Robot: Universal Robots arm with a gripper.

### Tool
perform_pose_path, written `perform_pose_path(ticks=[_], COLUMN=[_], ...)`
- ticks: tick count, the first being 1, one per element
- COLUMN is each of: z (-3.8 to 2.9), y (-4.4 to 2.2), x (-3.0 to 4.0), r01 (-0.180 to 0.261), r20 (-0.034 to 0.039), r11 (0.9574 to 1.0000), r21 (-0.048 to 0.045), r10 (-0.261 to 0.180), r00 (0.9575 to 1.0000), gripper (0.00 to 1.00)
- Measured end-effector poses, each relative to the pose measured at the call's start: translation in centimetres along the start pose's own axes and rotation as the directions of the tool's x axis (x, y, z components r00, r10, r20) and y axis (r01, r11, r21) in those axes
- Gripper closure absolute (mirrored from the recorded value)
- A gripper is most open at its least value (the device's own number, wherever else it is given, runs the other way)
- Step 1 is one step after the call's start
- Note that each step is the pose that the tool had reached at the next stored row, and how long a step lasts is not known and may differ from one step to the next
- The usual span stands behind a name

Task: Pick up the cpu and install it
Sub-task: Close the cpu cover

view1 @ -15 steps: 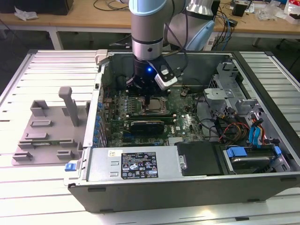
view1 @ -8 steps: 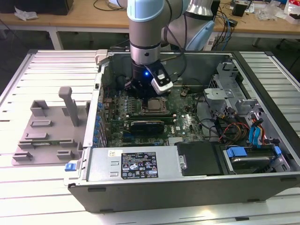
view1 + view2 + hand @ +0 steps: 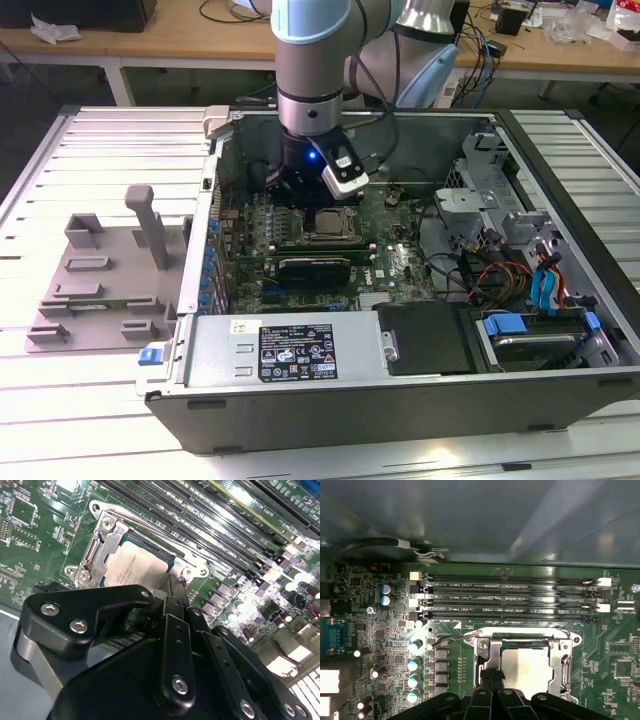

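The cpu (image 3: 331,222) lies flat in the motherboard socket, its silver top showing in both wrist views (image 3: 134,566) (image 3: 526,663). The socket's metal frame (image 3: 485,652) surrounds it, and the frame's lid is not over the chip. My gripper (image 3: 308,200) hangs low inside the open computer case, just over the socket's edge. Its fingers appear shut together at the rim of the cpu (image 3: 172,582) (image 3: 492,677), with nothing visibly between them. The gripper body hides part of the socket in both wrist views.
Memory slots (image 3: 510,600) run beside the socket, with capacitors (image 3: 413,665) close by. A grey fixture tray (image 3: 100,280) sits on the table at the exterior view's left. The case walls (image 3: 215,200), a power supply (image 3: 300,350) and a drive cage with cables (image 3: 530,270) hem in the board.
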State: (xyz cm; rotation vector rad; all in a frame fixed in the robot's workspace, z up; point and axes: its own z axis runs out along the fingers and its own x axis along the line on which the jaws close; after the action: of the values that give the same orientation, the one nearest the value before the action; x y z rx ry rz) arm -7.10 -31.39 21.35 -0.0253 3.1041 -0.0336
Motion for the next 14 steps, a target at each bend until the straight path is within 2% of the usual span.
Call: perform_pose_path(ticks=[3, 7, 10, 14], z=[-1.21, -1.37, -1.30, -1.25], y=[-0.03, -0.03, -0.05, -0.08], x=[-0.05, -0.10, -1.65, -3.07], r01=[0.000, 0.000, 0.000, 0.000], r20=[0.0002, 0.0007, 0.0006, 0.0007], r11=[1.0000, 1.0000, 1.0000, 1.0000], r21=[0.0000, 0.0007, 0.0005, 0.0005], r10=[0.000, 0.000, 0.000, 0.000], r00=[1.0000, 1.0000, 1.0000, 1.0000], gripper=[0.89, 0.89, 0.89, 0.89])
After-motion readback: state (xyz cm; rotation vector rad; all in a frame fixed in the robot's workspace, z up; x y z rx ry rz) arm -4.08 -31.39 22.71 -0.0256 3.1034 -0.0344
